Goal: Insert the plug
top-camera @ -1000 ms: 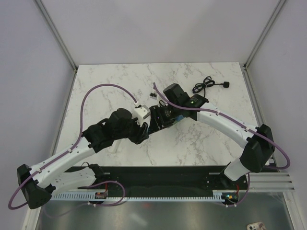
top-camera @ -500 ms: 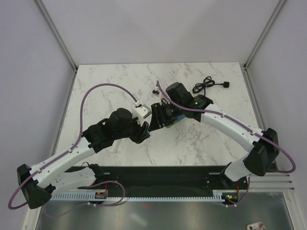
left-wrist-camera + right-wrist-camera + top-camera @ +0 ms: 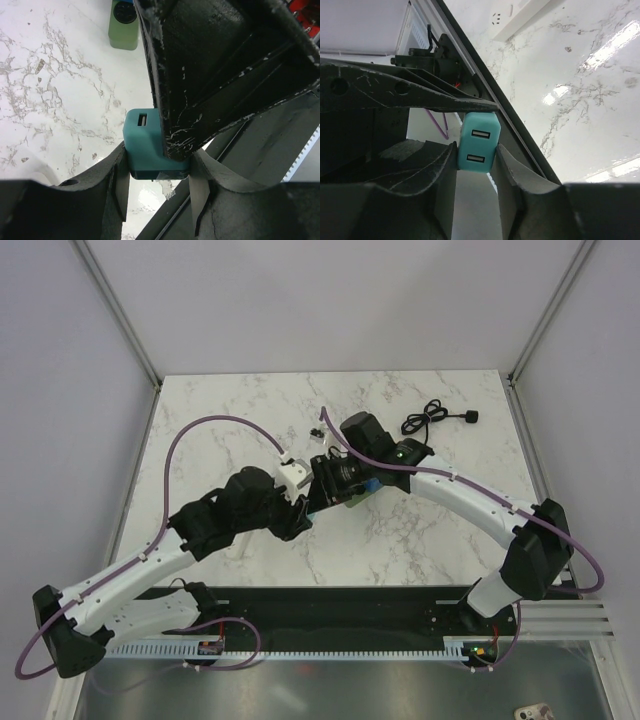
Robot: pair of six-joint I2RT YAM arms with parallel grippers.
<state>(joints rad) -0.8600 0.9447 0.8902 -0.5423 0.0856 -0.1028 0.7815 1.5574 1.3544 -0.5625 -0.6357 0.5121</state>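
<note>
- Teal charger (image 3: 479,142) over the middle of the table (image 3: 250,400), grasped by left pincer (image 3: 157,160) and right pincer (image 3: 476,150) at once.
- Right arm has edged slightly left since half a second ago.
- Cable (image 3: 430,418) unmoved, far right.

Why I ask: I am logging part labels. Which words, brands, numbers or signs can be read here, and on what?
None can be read.
The teal charger shows two slots, no print.
The green block shows no legible marking.
The red tag on the front rail is too small to read.
</note>
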